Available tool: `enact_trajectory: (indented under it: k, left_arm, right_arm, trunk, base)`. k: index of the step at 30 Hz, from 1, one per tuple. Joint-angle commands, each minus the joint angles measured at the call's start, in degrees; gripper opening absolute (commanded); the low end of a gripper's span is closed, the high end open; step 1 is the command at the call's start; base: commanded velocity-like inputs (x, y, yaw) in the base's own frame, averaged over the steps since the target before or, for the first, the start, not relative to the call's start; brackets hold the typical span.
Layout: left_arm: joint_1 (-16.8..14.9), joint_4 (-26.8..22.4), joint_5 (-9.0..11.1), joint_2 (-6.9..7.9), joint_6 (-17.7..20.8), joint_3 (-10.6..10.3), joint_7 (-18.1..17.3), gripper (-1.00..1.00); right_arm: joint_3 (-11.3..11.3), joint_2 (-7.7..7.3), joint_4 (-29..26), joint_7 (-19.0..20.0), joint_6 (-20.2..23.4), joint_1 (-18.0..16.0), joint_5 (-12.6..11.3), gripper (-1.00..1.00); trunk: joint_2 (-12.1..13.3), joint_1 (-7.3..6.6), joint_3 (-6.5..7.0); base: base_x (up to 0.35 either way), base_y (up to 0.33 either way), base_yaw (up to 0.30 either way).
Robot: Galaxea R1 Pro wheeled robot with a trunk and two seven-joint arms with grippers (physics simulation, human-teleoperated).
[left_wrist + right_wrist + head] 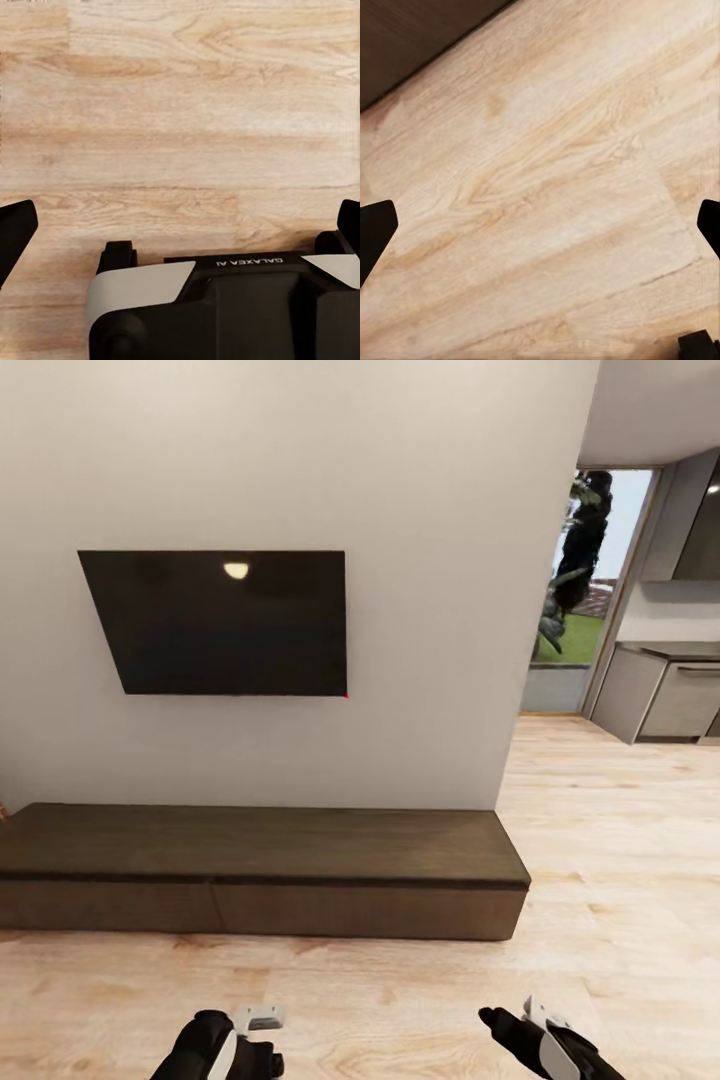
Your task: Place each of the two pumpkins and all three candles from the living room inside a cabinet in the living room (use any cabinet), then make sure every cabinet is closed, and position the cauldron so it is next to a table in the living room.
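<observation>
Two grippers: yours, both spread wide.
Left gripper [180,225]: released, holding nothing, above floor [180,112].
Right gripper [540,225]: released, empty; cabinet [260,870] ahead, drawers shut.

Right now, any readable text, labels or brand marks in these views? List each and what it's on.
"GALAXEA AI": white lettering on the black front of my own base, seen upside down in the left wrist view.
No other text: the wall screen is dark with a lamp reflection and a tiny red dot at its lower corner, and the cabinet and wood floor carry no markings.
</observation>
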Motion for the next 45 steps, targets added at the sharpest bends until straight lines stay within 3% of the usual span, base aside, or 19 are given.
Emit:
enact_trajectory:
  k: [1,5,12,18,25,30,31,34,38,42,45]
  left_arm:
    - [-0.33,-0.33,-0.29,-0.33,-0.33,-0.33,0.33,1.00]
    - [-1.63,-1.61,-0.36,-1.64,-1.63,-1.59,1.61,1.00]
    - [-3.90,-3.22,-0.06,-3.89,-1.72,-0.70,1.79,1.00]
    - [-5.35,-3.68,0.05,-3.93,-0.90,1.14,1.65,1.00]
    - [-5.44,-5.61,2.05,-3.63,1.35,3.39,-0.27,1.00]
    - [-5.49,-7.22,3.50,-2.06,2.96,5.00,-1.88,1.00]
    - [-5.54,-7.64,6.11,-0.91,9.13,6.96,-9.89,1.00]
    - [-5.60,-7.76,7.50,0.61,9.64,7.03,-14.48,1.00]
    - [-5.62,-7.75,9.98,2.83,10.22,7.15,-19.57,1.00]
    - [-5.62,-7.75,13.99,4.10,10.91,9.54,-21.26,1.00]
    - [-5.63,-7.75,15.20,4.84,11.48,11.38,-21.66,1.00]
  right_arm:
    - [-0.33,0.33,-0.33,0.33,-0.33,-0.33,-0.33,1.00]
    - [-0.91,1.63,-1.63,0.96,-1.61,-1.32,-1.16,1.00]
    - [-2.83,3.89,-3.90,2.76,-3.85,-3.29,-3.21,1.00]
    - [-4.73,5.83,-5.85,4.69,-5.77,-5.25,-5.25,1.00]
    - [-6.66,5.30,-8.12,4.76,-6.64,-5.19,-7.51,1.00]
    - [-8.29,4.42,-7.66,5.92,-5.87,-5.19,-9.11,1.00]
    - [-11.16,3.63,-2.63,7.76,-5.42,-5.19,-23.36,1.00]
    - [-12.09,1.85,0.86,11.31,-4.49,-5.19,-29.01,1.00]
    - [-12.42,1.27,3.02,14.17,-4.34,-5.24,-34.45,1.00]
    - [-12.50,1.78,3.26,14.49,-4.75,-5.34,-35.14,1.00]
    - [-12.57,2.08,3.29,14.52,-4.81,-5.36,-35.35,1.00]
  trunk:
    - [0.00,0.00,0.00]
    - [0.00,0.00,0.00]
    - [0.00,0.00,0.00]
    - [0.00,0.00,0.00]
    - [0.00,0.00,0.00]
    - [0.00,0.00,0.00]
    - [0.00,0.00,0.00]
    - [-1.20,0.66,-0.54]
    - [-2.81,1.54,-1.26]
    - [-4.41,2.42,-1.97]
    - [-5.62,3.07,-2.51]
  base:
    - [0.325,0.000,0.000]
    - [0.329,0.000,0.000]
    - [0.206,0.000,0.000]
    - [0.191,0.000,0.000]
    - [0.018,0.000,0.000]
    - [0.001,0.000,0.000]
    - [0.000,0.000,0.000]
    - [0.000,0.000,0.000]
    - [0.000,0.000,0.000]
    - [0.000,0.000,0.000]
    - [0.000,0.000,0.000]
